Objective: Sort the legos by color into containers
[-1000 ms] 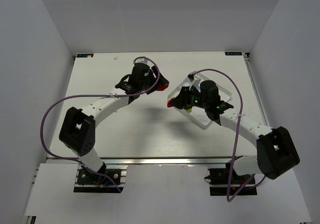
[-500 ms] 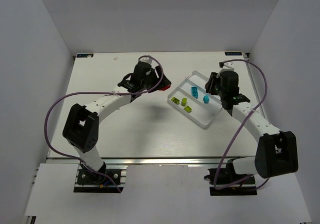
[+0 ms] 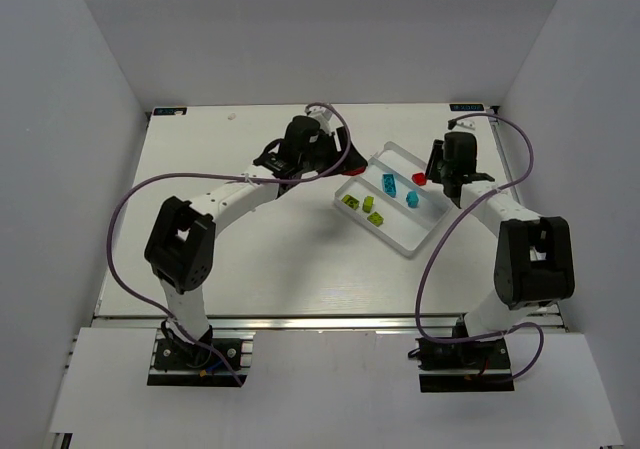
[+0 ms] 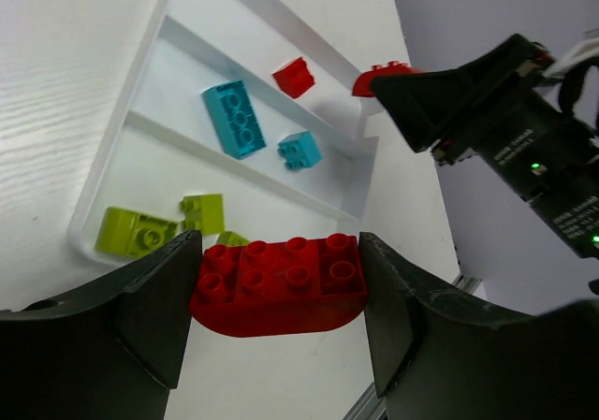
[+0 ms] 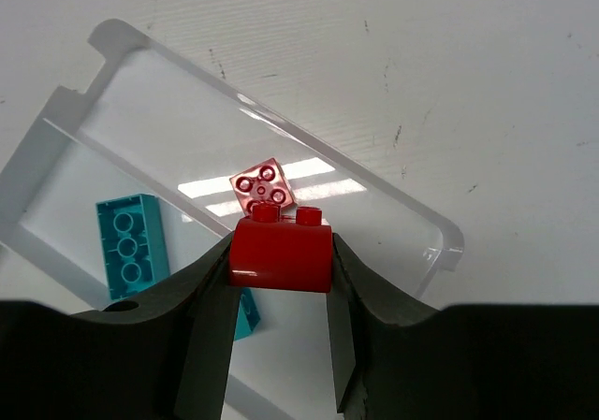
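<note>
The white tray point(image 3: 425, 231) has three long compartments. Three lime green bricks point(image 3: 366, 208) lie in the near-left one, two cyan bricks point(image 3: 388, 182) in the middle one, and a small red brick point(image 5: 263, 184) in the far one. My left gripper point(image 3: 345, 166) is shut on a long red brick with a rounded side point(image 4: 281, 282) and holds it just left of the tray. My right gripper point(image 3: 428, 177) is shut on a long red brick point(image 5: 281, 250) and holds it above the far compartment, over the loose red brick.
The tray's far rim point(image 5: 374, 172) lies just beyond my right fingertips, with bare white table past it. White walls enclose the table on three sides. My two grippers are close together across the tray; the right one point(image 4: 393, 88) shows in the left wrist view.
My right gripper carried its red brick from the tray's left end to over the far compartment. My left gripper moved right toward the tray with its red brick.
</note>
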You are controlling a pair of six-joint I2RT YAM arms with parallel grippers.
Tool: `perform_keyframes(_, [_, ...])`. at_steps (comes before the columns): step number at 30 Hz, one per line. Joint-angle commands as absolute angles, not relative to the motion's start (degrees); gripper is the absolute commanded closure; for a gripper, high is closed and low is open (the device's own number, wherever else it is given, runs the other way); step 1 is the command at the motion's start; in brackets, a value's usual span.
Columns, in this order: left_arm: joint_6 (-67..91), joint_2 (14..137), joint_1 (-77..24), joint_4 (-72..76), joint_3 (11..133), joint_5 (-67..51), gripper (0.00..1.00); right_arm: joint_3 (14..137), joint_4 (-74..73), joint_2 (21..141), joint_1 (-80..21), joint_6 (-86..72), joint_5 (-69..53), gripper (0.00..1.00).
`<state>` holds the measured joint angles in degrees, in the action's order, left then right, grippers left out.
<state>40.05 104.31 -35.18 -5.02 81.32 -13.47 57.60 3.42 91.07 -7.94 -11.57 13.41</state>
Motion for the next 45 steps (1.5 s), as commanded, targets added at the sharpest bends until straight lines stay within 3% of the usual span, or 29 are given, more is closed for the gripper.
perform_keyframes(1, [37.97, 106.08, -36.39, -3.08, 85.34, -16.43, 0.83, 60.73, 4.4, 92.9, -6.77, -12.65, 14.07, 0.85])
perform_keyframes(6, [38.06, 109.24, -37.62, -0.44, 87.45, -16.53, 0.82, 60.91, 3.34, 95.01, -4.4, -14.06, 11.87, 0.66])
perform_keyframes(7, [38.06, 110.64, -37.62, -0.44, 87.97, -16.44, 0.82, 60.82, 3.25, 95.18, -4.13, -14.5, 11.08, 0.57])
perform_keyframes(13, [38.32, 114.87, -39.28, 1.06, 92.54, -15.91, 0.82, 60.65, 2.29, 94.22, -1.94, -14.76, 7.4, 0.3])
perform_keyframes(16, [37.88, 117.77, -39.81, 0.53, 96.57, -15.47, 0.82, 59.42, 2.37, 91.59, -0.97, -15.12, 4.93, 0.27])
perform_keyframes(18, [37.71, 120.13, -40.42, 0.53, 98.87, -15.21, 0.82, 58.45, 1.85, 87.66, 1.12, -15.99, 3.0, 0.29])
perform_keyframes(21, [36.92, 124.43, -40.95, 0.44, 104.22, -15.03, 0.82, 59.32, -3.04, 79.93, 3.51, -14.86, -7.7, 0.45])
perform_keyframes(22, [36.57, 125.85, -40.96, 0.35, 107.28, -14.94, 0.82, 60.46, -5.51, 77.63, 5.43, -13.98, -15.22, 0.7])
perform_keyframes(24, [35.86, 128.4, -40.96, 0.44, 110.03, -14.24, 0.82, 62.13, -11.94, 71.15, 6.67, -10.65, -21.85, 0.91])
perform_keyframes(25, [35.77, 130.67, -41.48, 1.74, 110.82, -13.89, 0.82, 60.49, -11.78, 68.49, 7.11, -9.76, -29.02, 0.96])
perform_keyframes(30, [36.47, 137.45, -41.48, 5.45, 116.27, -12.13, 0.81, 50.37, -2.83, 54.26, 11.51, -8.17, -43.32, 0.93])
perform_keyframes(39, [35.95, 146.33, -43.07, 8.62, 128.48, -5.19, 0.79, 47.81, -3.07, 51.77, 14.5, -6.77, -50.62, 0.9])
perform_keyframes(43, [36.12, 147.83, -43.07, 6.77, 129.46, -2.9, 0.74, 47.81, -3.25, 52.73, 15.38, -6.94, -53.52, 0.82])
perform_keyframes(45, [36.21, 148.27, -43.07, 6.24, 129.38, -2.11, 0.6, 47.9, -3.43, 52.82, 15.56, -7.21, -54.05, 0.79])
